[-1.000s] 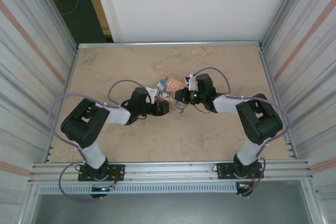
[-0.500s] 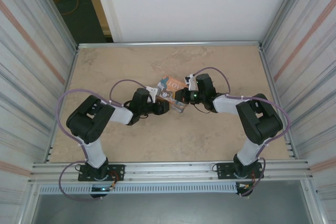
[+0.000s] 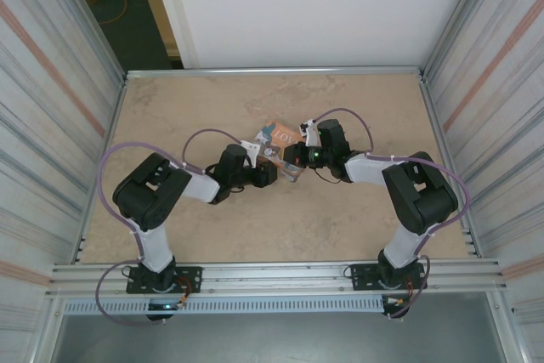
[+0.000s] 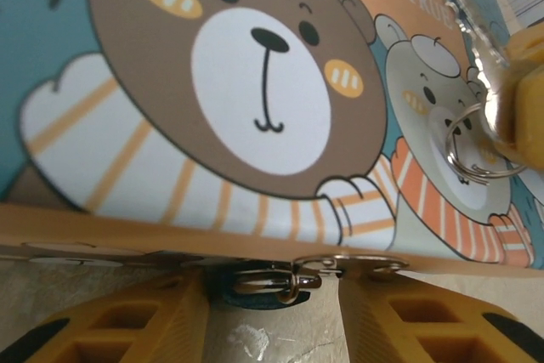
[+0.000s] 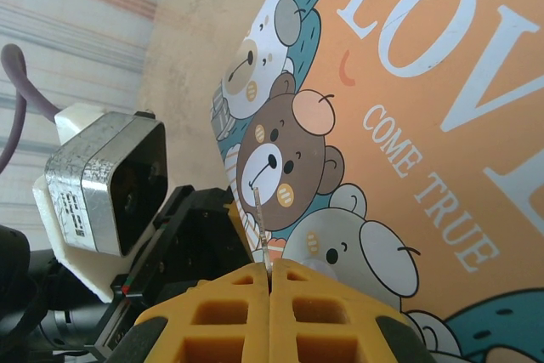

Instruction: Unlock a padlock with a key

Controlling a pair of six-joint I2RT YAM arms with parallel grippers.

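The padlock [image 4: 259,288] is a tiny dark teal body with a metal shackle, hanging from the metal clasp on the side of the cartoon-bear box [image 4: 255,82]. My left gripper [image 4: 272,316] is open, with a yellow finger on either side of the padlock and a gap on its right side. In the top view the left gripper [image 3: 270,172] meets the right gripper [image 3: 293,159] at the box [image 3: 279,135]. My right gripper [image 5: 270,271] is shut on the key [image 5: 260,210], whose thin blade sticks out over the box. A wire ring [image 4: 470,146] hangs by the right gripper's finger [image 4: 520,99].
The box lies on the beige table [image 3: 212,108] near its middle. Metal frame walls [image 3: 68,125] close in both sides, and a rail [image 3: 280,274] runs along the near edge. The left wrist's camera housing [image 5: 106,180] sits close to the right gripper.
The left arm's elbow has swung right and its gripper has edged toward the box. The right arm has not moved.
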